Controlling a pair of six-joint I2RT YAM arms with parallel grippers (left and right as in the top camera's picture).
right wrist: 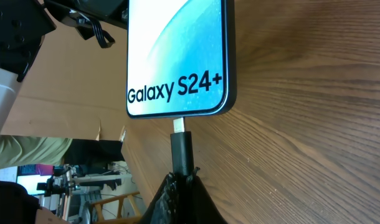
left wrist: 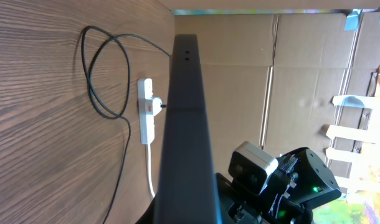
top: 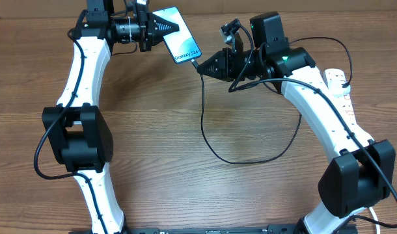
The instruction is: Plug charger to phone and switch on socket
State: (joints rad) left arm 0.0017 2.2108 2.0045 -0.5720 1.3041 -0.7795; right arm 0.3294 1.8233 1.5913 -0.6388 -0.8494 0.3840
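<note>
The left gripper (top: 164,27), just left of the middle at the far side of the wood-grain table (top: 185,195), has its black wedge-shaped fingers closed on one short end of the phone (top: 180,38). The phone is a slim flat slab with a dark rim, rounded corners and a glossy pale blue screen that reads "Galaxy S24+". It is held up off the table at the far middle, slanting toward the right. The right gripper (top: 202,65) comes in from the right, its tapering black fingers pinched on the small boxy connector (right wrist: 182,146) of the charger (top: 203,107), just beside the phone's free short end. In the right wrist view the connector's short bright metal tip (right wrist: 179,124) meets the middle of that edge. Whether it is fully seated I cannot tell. From the connector the thin, smooth black cable drops toward the near side, sweeps right in a wide loose curve over the tabletop and rises again behind the right arm. The socket (top: 340,81), a long white plastic strip with red-marked switches, lies flat at the far right of the table, partly covered by the right arm. In the left wrist view it shows whole, beside the cable's loop, with its thick white cord (left wrist: 150,174) trailing off one end.
</note>
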